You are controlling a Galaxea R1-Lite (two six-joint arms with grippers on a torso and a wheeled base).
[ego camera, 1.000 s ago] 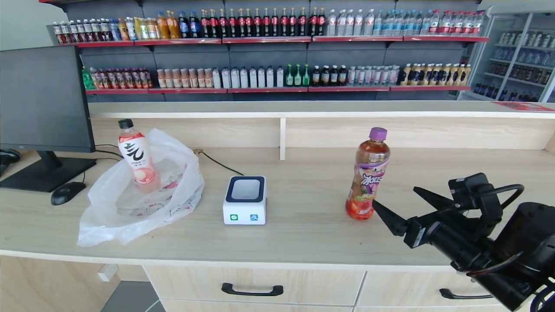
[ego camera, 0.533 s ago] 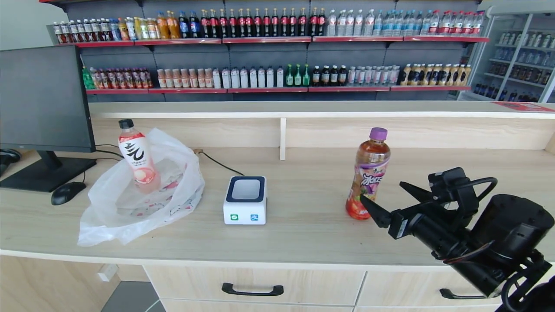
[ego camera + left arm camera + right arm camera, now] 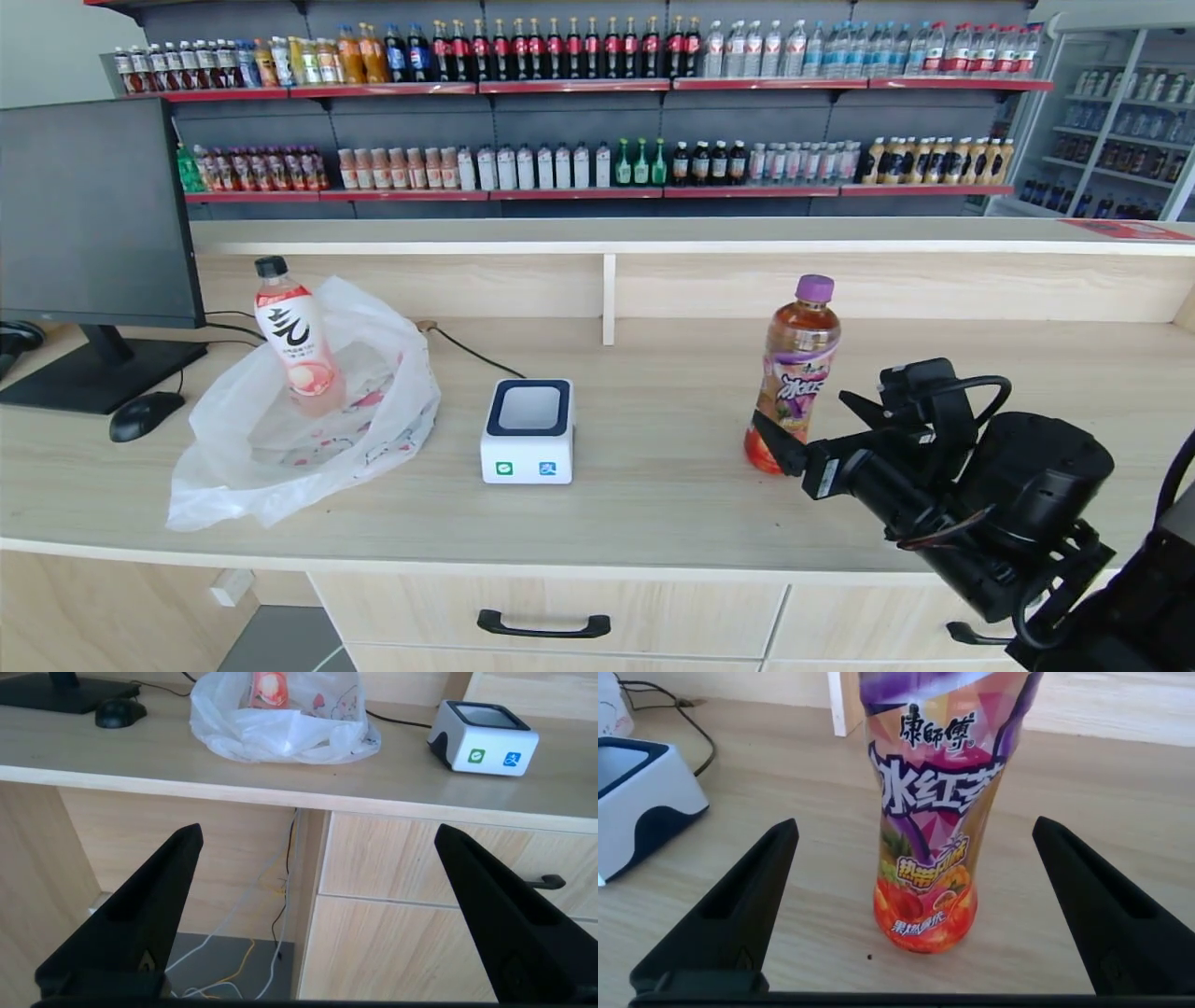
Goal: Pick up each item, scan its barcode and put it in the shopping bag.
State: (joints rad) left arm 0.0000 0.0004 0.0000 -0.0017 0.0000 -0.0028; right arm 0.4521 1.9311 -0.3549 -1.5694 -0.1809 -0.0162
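One item is bagged: the pink-labelled, black-capped plastic bottle (image 3: 297, 341) stands in the white plastic shopping bag (image 3: 280, 448) near the wooden counter's (image 3: 653, 509) left edge. Our right gripper (image 3: 801, 409) is open, lined up on the purple-capped red tea bottle (image 3: 794, 373) toward the right edge. Grasping, scanning and bagging remain.

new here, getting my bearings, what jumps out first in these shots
A tall orange drink bottle with a purple cap stands right of centre on the wooden counter, with the open right gripper at its lower half. On the left a pink-labelled clear bottle stands upright in a crumpled white plastic shopping bag, and a small white scanner box sits between them.
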